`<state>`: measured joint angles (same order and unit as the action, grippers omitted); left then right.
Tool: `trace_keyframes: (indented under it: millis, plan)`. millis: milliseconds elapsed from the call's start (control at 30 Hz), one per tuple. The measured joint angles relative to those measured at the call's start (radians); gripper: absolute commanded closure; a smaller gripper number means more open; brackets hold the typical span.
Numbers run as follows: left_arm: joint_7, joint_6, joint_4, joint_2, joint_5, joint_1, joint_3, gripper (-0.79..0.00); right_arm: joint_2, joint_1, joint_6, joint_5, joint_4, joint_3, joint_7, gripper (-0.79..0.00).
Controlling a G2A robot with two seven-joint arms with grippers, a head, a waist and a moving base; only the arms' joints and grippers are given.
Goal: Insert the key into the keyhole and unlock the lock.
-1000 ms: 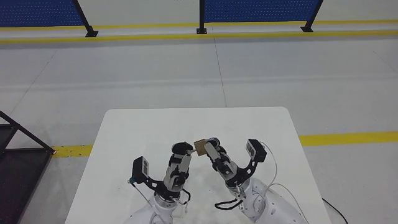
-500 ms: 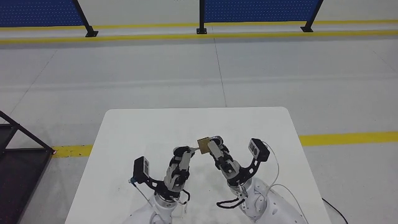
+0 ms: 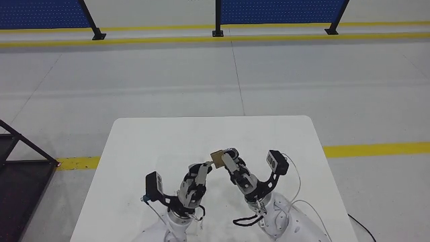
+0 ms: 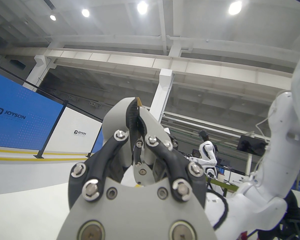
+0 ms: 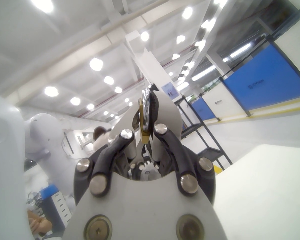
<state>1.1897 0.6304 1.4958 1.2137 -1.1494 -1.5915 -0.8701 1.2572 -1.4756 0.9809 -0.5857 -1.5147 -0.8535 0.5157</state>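
Over the near middle of the table (image 3: 201, 131), my left gripper (image 3: 206, 167), clamped on the key (image 4: 139, 100), met the right gripper (image 3: 226, 156) and its pinched lock (image 3: 217, 156) tip to tip, so I had no passage between them. Bare table lay beyond and to either side. A black rack (image 3: 20, 168) stood off its left edge.

The left gripper (image 4: 136, 106) and right gripper (image 5: 150, 96) each have 2 pale grey fingers (image 4: 113, 121) with black ribbed pads (image 4: 133, 116). Black linkage bars (image 4: 107, 151) are fastened by silver screws (image 4: 120, 134) to a grey base plate (image 4: 135, 211). The arms (image 3: 250, 187) are white and black, trailing what looks like thin white cabling (image 4: 257, 126).
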Motion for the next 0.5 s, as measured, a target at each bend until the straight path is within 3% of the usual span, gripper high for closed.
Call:
trace_keyframes:
  millis: [500]
  plan:
    - [0.186,-0.186,-0.085,0.004,-0.139,0.051,0.044,0.000,0.004,-0.024,-0.006,0.065,-0.015,-0.030,-0.094,0.000]
